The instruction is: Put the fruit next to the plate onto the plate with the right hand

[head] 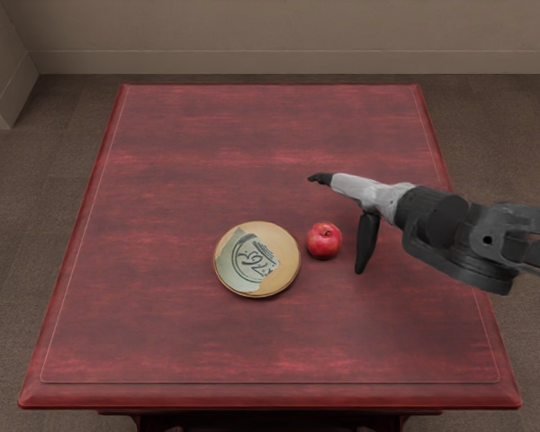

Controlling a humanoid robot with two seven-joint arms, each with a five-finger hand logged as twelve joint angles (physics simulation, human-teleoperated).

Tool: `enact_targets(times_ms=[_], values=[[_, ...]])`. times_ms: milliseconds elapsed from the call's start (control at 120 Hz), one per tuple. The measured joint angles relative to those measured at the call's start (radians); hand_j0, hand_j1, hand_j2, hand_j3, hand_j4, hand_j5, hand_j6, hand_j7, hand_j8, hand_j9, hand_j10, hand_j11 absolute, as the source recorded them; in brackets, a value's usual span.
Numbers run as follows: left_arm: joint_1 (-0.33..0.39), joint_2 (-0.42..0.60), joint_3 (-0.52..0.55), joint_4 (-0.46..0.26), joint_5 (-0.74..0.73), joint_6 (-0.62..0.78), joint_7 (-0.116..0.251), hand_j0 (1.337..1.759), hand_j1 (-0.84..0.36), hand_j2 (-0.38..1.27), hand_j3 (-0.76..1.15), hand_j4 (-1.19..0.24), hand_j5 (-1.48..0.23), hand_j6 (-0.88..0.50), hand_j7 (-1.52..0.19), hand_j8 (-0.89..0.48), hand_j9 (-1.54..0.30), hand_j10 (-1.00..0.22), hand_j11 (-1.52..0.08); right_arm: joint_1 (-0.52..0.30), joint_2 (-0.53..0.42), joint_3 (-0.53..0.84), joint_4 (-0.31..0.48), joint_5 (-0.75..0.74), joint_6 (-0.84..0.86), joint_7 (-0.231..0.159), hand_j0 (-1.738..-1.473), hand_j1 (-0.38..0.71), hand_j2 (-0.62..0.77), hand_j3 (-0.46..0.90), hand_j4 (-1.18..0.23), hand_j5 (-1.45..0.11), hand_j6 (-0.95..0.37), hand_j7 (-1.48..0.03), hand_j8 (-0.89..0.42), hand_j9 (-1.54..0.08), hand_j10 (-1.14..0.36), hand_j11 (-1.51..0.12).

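Note:
A red apple [324, 240] rests on the table just right of a round tan plate [256, 259] with a grey-green pattern. The plate carries nothing. My right hand [346, 220] comes in from the right edge and hovers just right of the apple, a small gap away. Its fingers [333, 180] stretch out toward the far left while the dark thumb [366, 243] hangs down beside the apple. The hand is open and holds nothing. My left arm is out of sight.
The red wooden table [162, 162] spreads wide around the plate and apple. Its front edge runs near the bottom of the view, and floor and wall lie beyond its far edge.

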Motion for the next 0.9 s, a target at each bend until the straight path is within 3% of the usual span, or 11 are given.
enact_targets(times_ms=[500, 900], values=[[0.000, 0.000, 0.000, 0.000, 0.000, 0.000, 0.000, 1.658, 0.07, 0.05, 0.00, -0.23, -0.30, -0.23, -0.30, -0.23, -0.30, -0.23, -0.30, 0.003, 0.067, -0.082, -0.009, -0.086, -0.105, -0.001, -1.658, -0.08, -0.04, 0.00, -0.23, -0.29, -0.23, -0.29, -0.23, -0.29, -0.22, -0.29], [0.000, 0.000, 0.000, 0.000, 0.000, 0.000, 0.000, 1.658, 0.07, 0.05, 0.00, -0.23, -0.30, -0.23, -0.30, -0.23, -0.30, -0.23, -0.30, -0.019, 0.100, -0.110, -0.038, -0.122, -0.138, -0.001, -1.658, -0.01, -0.06, 0.00, -0.29, -0.37, -0.29, -0.37, -0.29, -0.37, -0.29, -0.37]])
